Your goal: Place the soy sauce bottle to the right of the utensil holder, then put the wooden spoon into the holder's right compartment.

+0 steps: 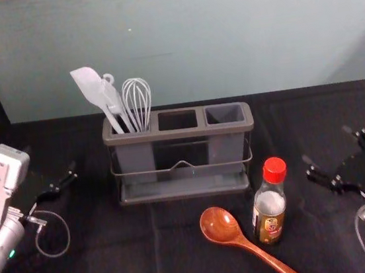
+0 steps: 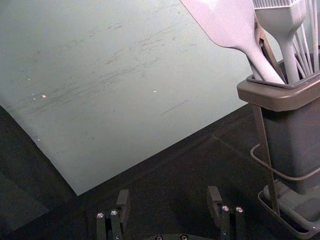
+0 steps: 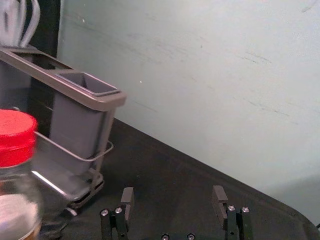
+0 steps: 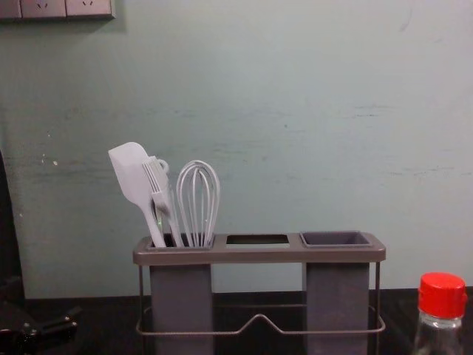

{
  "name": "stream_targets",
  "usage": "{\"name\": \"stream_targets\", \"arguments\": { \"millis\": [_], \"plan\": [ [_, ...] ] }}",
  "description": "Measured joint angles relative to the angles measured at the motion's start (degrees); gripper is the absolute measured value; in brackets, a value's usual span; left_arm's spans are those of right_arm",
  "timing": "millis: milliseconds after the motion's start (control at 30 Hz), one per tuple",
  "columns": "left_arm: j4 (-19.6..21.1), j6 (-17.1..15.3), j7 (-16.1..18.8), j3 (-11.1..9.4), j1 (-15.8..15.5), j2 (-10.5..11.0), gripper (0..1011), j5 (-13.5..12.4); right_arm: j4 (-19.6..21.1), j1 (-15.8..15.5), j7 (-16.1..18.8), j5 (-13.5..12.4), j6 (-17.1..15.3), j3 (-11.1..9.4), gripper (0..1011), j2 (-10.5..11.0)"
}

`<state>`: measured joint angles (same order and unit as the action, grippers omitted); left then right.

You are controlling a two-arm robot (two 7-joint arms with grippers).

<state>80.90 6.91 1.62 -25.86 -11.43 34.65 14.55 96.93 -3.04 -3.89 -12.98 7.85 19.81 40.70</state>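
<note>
The soy sauce bottle (image 1: pixel 269 214) stands upright on the table (image 1: pixel 328 238), in front of the utensil holder (image 1: pixel 179 135) near its right corner; the wooden spoon (image 1: pixel 248 244) lies just beside it. Both grippers are empty with fingers spread wide, the left gripper (image 2: pixel 168 197) toward the table's left edge, the right gripper (image 3: pixel 173 197) toward its right. The bottle looks rigid, smooth and fairly weighty, so grasp its body below the cap. The spoon should be light and stiff; pinch its slick handle firmly.
</note>
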Motion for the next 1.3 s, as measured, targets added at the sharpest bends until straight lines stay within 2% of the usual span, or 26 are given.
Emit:
{"name": "stream_targets", "arguments": {
  "millis": [100,233,467,700,867,933,1133,1167,1300],
  "plan": [
    [0.00,0.00,0.00,0.00,0.00,0.00,1011,0.00,1.98,-2.24,-0.05,-0.75,0.31,-1.21,1002,0.77],
    [0.00,0.00,0.00,0.00,0.00,0.00,1011,0.00,6.43,-7.26,0.46,-2.60,0.50,-3.67,1002,2.96],
    [0.00,0.00,0.00,0.00,0.00,0.00,1011,0.00,11.23,-13.12,5.47,-5.82,-0.20,-6.13,1002,7.20],
    [0.00,0.00,0.00,0.00,0.00,0.00,1011,0.00,13.29,-16.37,10.38,-8.67,1.89,-7.57,1002,8.88],
    [0.00,0.00,0.00,0.00,0.00,0.00,1011,0.00,12.58,-15.78,13.88,-10.84,4.14,-7.11,1002,7.56],
    [0.00,0.00,0.00,0.00,0.00,0.00,1011,0.00,11.99,-14.74,15.07,-11.36,4.89,-6.48,1002,6.22],
    [0.00,0.00,0.00,0.00,0.00,0.00,1011,0.00,10.52,-11.58,16.21,-10.91,5.43,-4.69,1002,2.77],
    [0.00,0.00,0.00,0.00,0.00,0.00,1011,0.00,9.78,-10.09,16.59,-10.46,5.43,-3.94,1002,1.28],
    [0.00,0.00,0.00,0.00,0.00,0.00,1012,0.00,8.60,-8.24,17.12,-10.21,5.20,-3.19,1002,-0.62]
  ]
}}
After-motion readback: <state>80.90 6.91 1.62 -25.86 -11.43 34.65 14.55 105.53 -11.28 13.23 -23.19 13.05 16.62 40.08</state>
